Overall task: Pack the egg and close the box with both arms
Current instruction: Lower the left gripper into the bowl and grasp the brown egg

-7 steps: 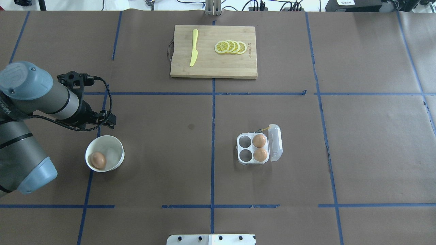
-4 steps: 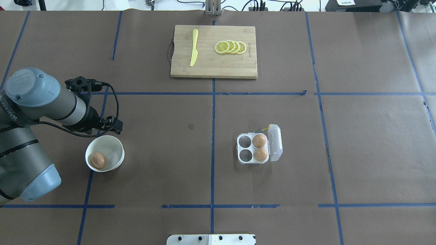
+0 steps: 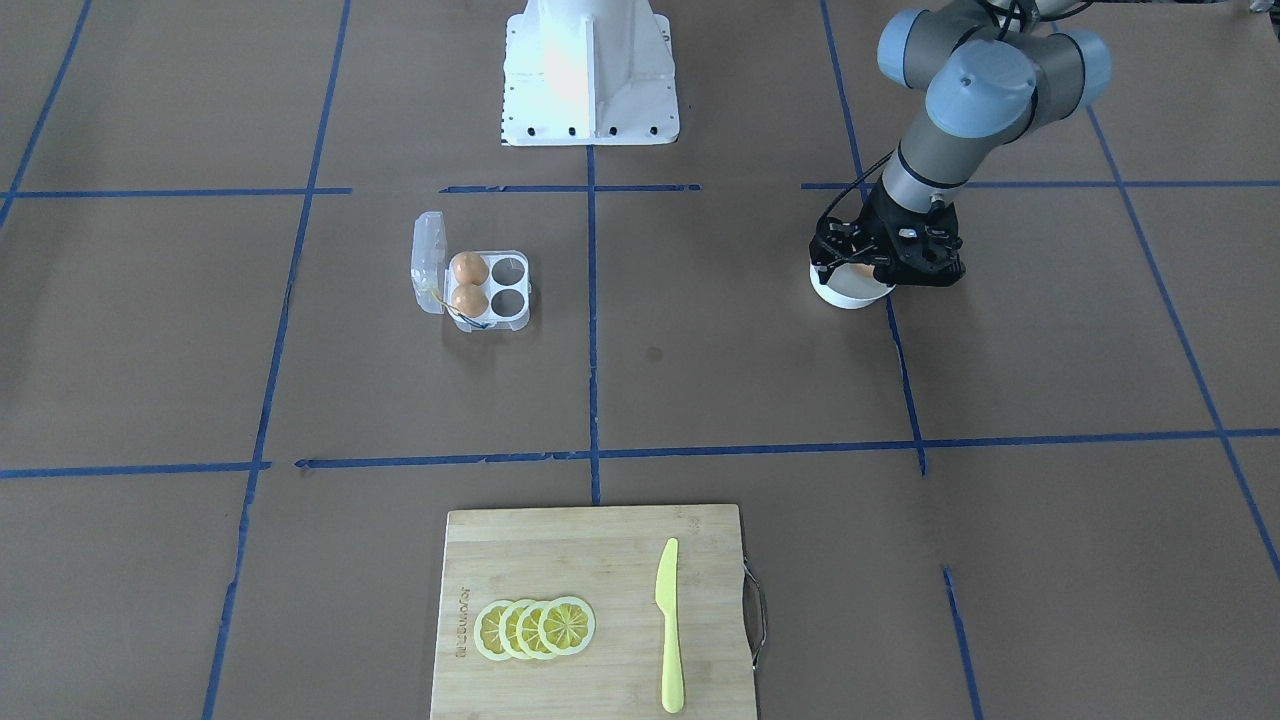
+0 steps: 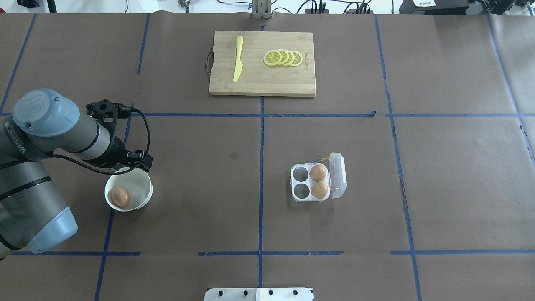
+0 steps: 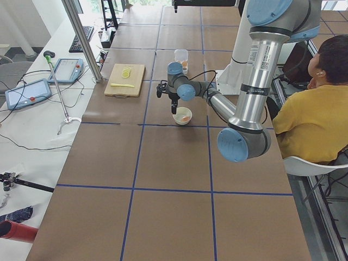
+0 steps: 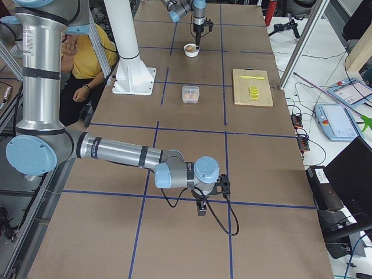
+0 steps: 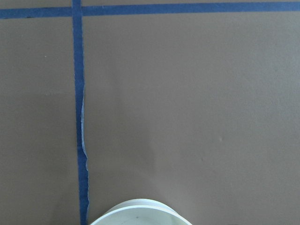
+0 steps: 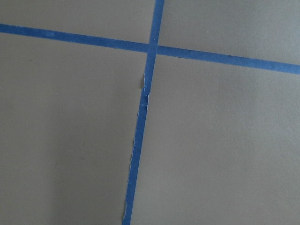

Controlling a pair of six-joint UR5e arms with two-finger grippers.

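The egg [image 4: 120, 196] lies in a white bowl [image 4: 149, 193] at the table's left. The clear box [image 4: 299, 172] stands open right of centre, its lid [image 4: 337, 175] tipped to the right. Two brown eggs [image 4: 318, 172] fill its right cells and its left cells are empty. My left gripper [image 3: 882, 272] points down over the bowl's far rim, above the bowl [image 3: 846, 293]. I cannot tell whether it is open or shut. The left wrist view shows only the bowl's rim [image 7: 136, 213]. My right gripper [image 6: 201, 208] hangs low over bare table far from the box, and its state cannot be told.
A wooden cutting board [image 4: 261, 79] at the far centre carries a yellow knife [image 4: 238, 58] and lemon slices [image 4: 283, 57]. The white pedestal base [image 3: 590, 70] stands at the robot's side. Blue tape lines cross the brown table cover.
My left arm has moved right and toward the bowl. Its wrist now overlaps the bowl's far rim. The egg, bowl and box have not moved.
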